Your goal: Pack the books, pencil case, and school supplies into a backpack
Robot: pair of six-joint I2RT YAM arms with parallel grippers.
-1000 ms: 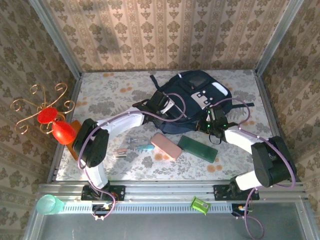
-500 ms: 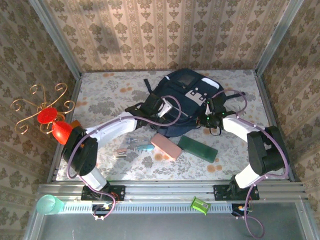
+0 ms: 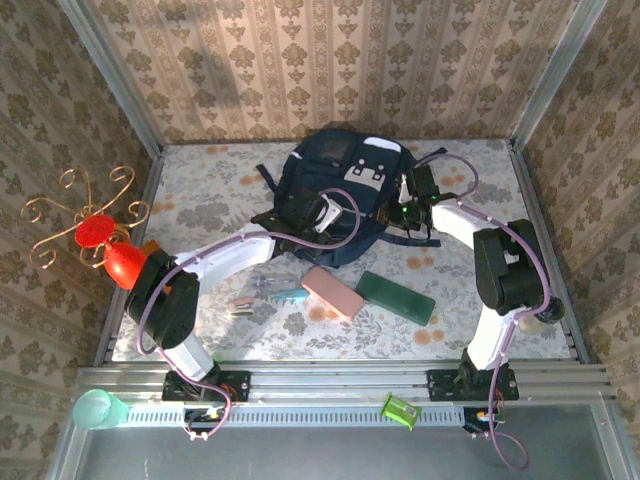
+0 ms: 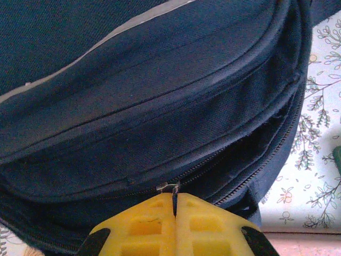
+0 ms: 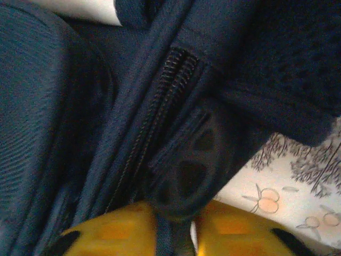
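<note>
- The backpack [image 3: 340, 190] is found lying at the far middle of the worktop [image 3: 200, 200]. The pencil case [image 3: 332, 292] and the school supplies [image 3: 283, 293] are left loose just in front of it, not yet packed.
- The step in hand is judged to be the opening of a zip, so that the bag can be filled.
- The left tool [image 4: 174, 196] is seen with its fingers pressed together, the small metal zip pull [image 4: 168, 187] apparently pinched at their tips.
- The right tool [image 5: 176, 213] is seen with its fingers a little apart about a dark buckle [image 5: 186, 170] and its strap. Whether this is gripped cannot be told.
- The pull is best drawn along the curve of the zip track rather than away from the fabric, so that the small tab is not lost.
- The bag should be braced on the opposite side, or it may be dragged across the worktop instead of unzipped.
- The mouth should be opened wide enough for the pencil case before anything is lifted.
</note>
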